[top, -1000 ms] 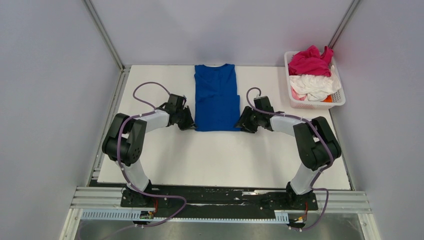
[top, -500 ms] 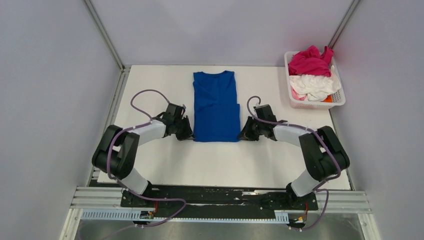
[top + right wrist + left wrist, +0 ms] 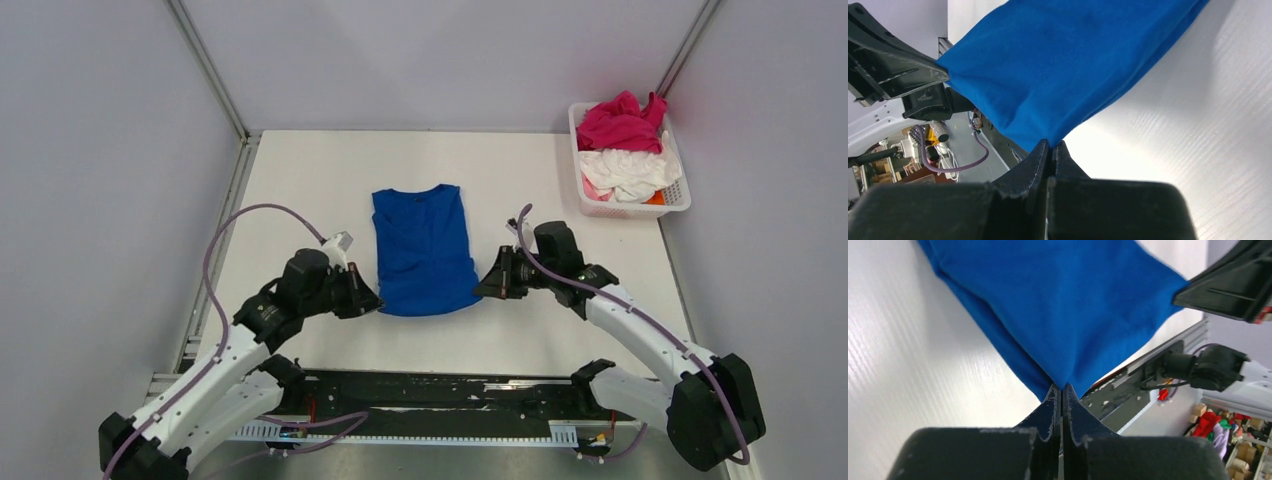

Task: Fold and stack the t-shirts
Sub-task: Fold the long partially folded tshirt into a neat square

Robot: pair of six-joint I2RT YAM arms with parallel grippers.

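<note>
The royal blue t-shirt (image 3: 424, 250) lies plain side up in the middle of the table, sides folded in, collar at the far end. My left gripper (image 3: 374, 302) is shut on its near left corner (image 3: 1060, 381). My right gripper (image 3: 484, 288) is shut on its near right corner (image 3: 1048, 136). Both wrist views show the blue cloth stretched between the two grippers, its near edge lifted off the table. The magenta pink t-shirt (image 3: 620, 122) and the white t-shirt (image 3: 628, 170) lie crumpled in the basket. The panda print is hidden.
A white lattice basket (image 3: 682, 196) stands at the far right corner of the white table (image 3: 300, 180). Grey walls close in the left, far and right sides. A black rail (image 3: 440, 388) runs along the near edge.
Both grippers have pulled the blue t-shirt toward the near edge. The shirt has slid back from the far edge to the middle, and both arms have drawn back and lifted its near edge.
</note>
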